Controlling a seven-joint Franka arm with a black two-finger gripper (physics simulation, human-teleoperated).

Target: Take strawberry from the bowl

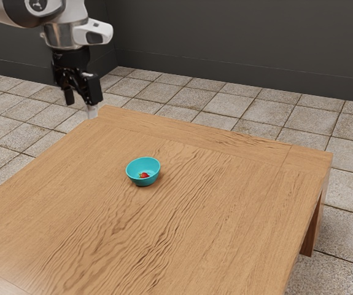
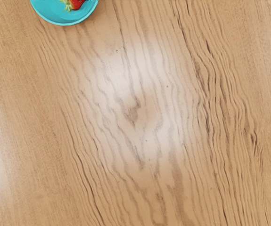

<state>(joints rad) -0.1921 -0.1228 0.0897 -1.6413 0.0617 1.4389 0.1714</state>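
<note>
My gripper [image 1: 81, 106] hangs high at the exterior view's upper left, over the table's far-left corner, with its fingers apart and nothing between them. The small turquoise bowl [image 1: 133, 176] stands upright on the table, lower than the gripper and to its right in the exterior view. A red strawberry [image 1: 144, 176] lies inside on the bowl's bottom. In the wrist view, part of the bowl [image 2: 60, 19] is cut by the picture's edge, and the strawberry [image 2: 77, 4] shows its green leaves.
The wooden table [image 1: 225, 203] has a broad top with wavy dark grain, and one leg [image 1: 311, 230] is visible at the exterior view's right. Grey floor tiles [image 1: 348, 184] and a dark wall [image 1: 237, 43] lie beyond it.
</note>
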